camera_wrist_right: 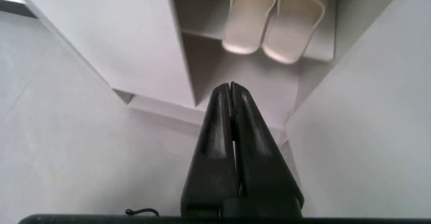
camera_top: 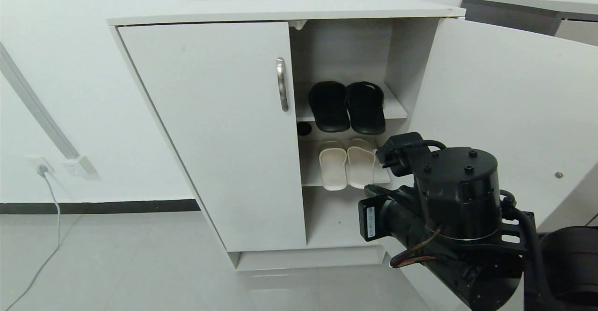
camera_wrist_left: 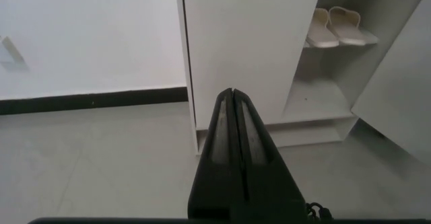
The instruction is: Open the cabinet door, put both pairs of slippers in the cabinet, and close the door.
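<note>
The white wooden cabinet (camera_top: 280, 10) fills the centre of the head view. Its left-hand door (camera_top: 210, 129) is closed and carries a vertical metal bar handle (camera_top: 281, 84). Its right-hand door (camera_top: 504, 105) stands swung open at the right of the frame.

Inside, the pair of black rubber slippers (camera_top: 346, 106) lies side by side on the upper shelf. The pair of cream rubber slippers (camera_top: 346, 164) lies side by side on the shelf below, just below centre.

The right gripper (camera_wrist_right: 232, 89) is pressed closed on nothing, facing the cabinet's lower opening. The left gripper (camera_wrist_left: 231, 93) is likewise closed and empty, over the grey tiled floor (camera_top: 117, 264) before the closed door.
</note>
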